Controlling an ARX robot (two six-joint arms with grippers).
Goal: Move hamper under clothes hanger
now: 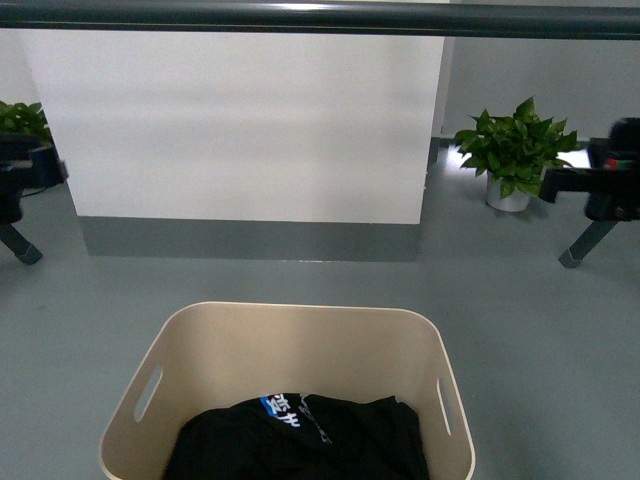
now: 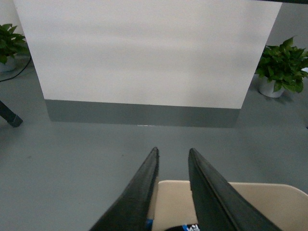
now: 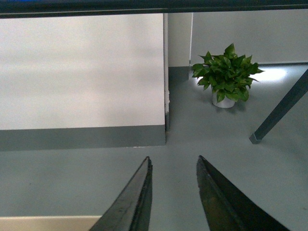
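Hamper [image 1: 290, 350] below hanger bar [image 1: 320, 18] (fingers apart)

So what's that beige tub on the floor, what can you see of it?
The hamper looks like smooth cream plastic, rectangular with rounded corners and sides tapering downward. Each short side has a slot handle. It stands upright on the grey floor, below the rack's dark top bar. Inside lies black clothing with a blue-and-white patch. The left gripper hangs above its rim, open, not touching.

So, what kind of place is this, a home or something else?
Probably an indoor test or lab room, not a real home. A plain white panel stands on a bare grey floor, with only potted plants as decoration, a clothes hanger and a hamper of dark clothes.
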